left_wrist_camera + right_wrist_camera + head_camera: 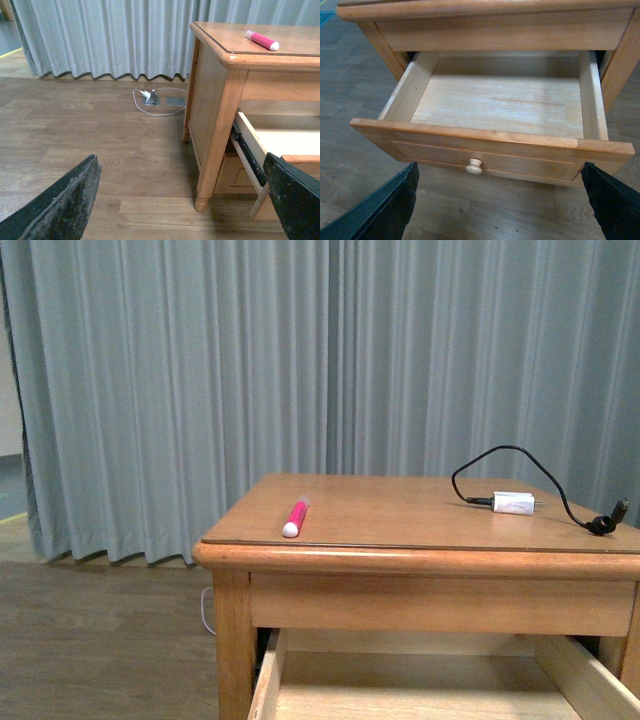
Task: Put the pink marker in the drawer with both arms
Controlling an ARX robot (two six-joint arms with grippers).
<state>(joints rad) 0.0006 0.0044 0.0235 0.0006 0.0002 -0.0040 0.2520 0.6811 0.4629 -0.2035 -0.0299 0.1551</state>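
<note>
Drawer (pixel 490 142) is pulled out of the wooden table (pixel 420 562). Its pale wood bottom is in view and its round knob (pixel 474 166) sits at the middle of the front panel. Floor (pixel 90 145) is wood plank.

Pink marker (pixel 296 517) is not in the drawer. It lies flat on the tabletop near the front-left corner, white end toward the front edge. White charger plug (pixel 513 503) with its black cable (pixel 500 452) lies on the right side of the top, well apart from the marker. A floor outlet (pixel 152 98) with a white cord sits left of the table. Grey curtain (pixel 200 390) covers the back of the room.

Left gripper (pixel 181 159): low over the floor, off the table's left-front leg, fingers wide apart, holding nothing.

Right gripper (pixel 500 165): in front of and above the drawer front, looking down into it, fingers wide apart, holding nothing, clear of the wood.
</note>
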